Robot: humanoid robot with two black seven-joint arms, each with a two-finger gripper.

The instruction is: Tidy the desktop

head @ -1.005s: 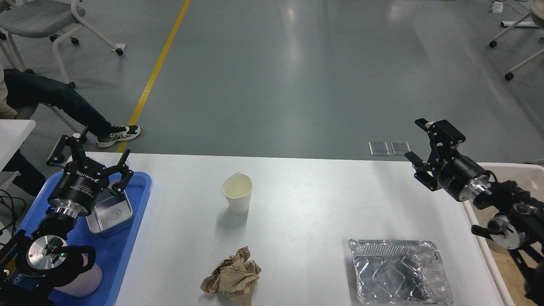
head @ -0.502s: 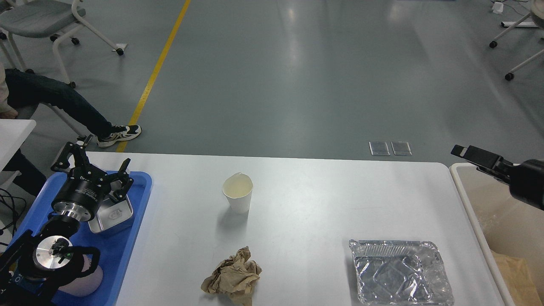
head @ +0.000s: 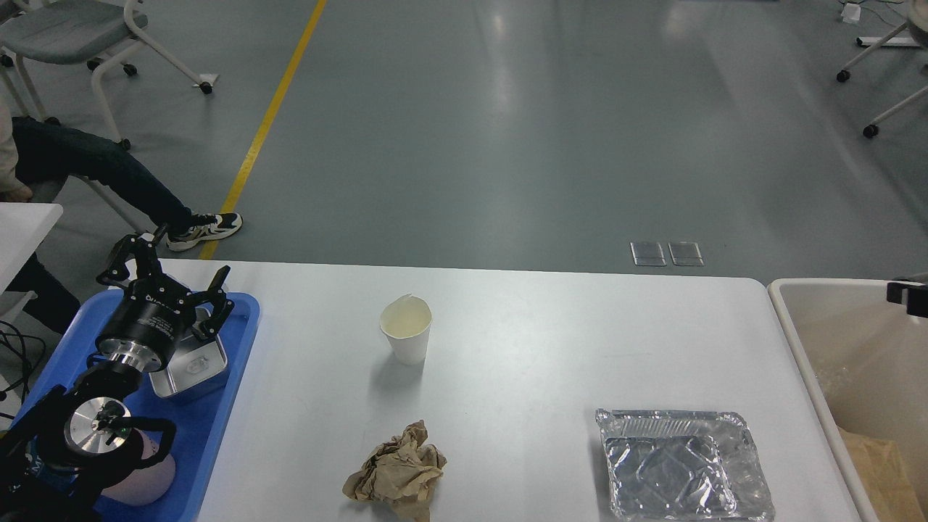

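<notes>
Head view, and the white worktop [head: 551,333] fills the near half of the picture, still carrying three loose things. Take the paper cup [head: 406,330] as the marker: one cup, upright, near the worktop's middle. Nearer the robot than the cup lies one crumpled brown paper wad [head: 395,471]; off to the cup's right and nearer sits one foil tray [head: 681,464].

All three look light. The cup is thin-walled and would crush, so I'd pinch it at the rim. The wad is soft; grab it anywhere. The foil dents easily, so its rolled edge is the place.

Left of the cup, the left pincer [head: 174,272] hangs spread wide, holding nothing, over one metal tin [head: 190,362] on the blue tray [head: 217,435]. Far right, over the beige bin [head: 805,362], only a scrap of the right pincer [head: 908,296] shows; I cannot tell its state.
</notes>
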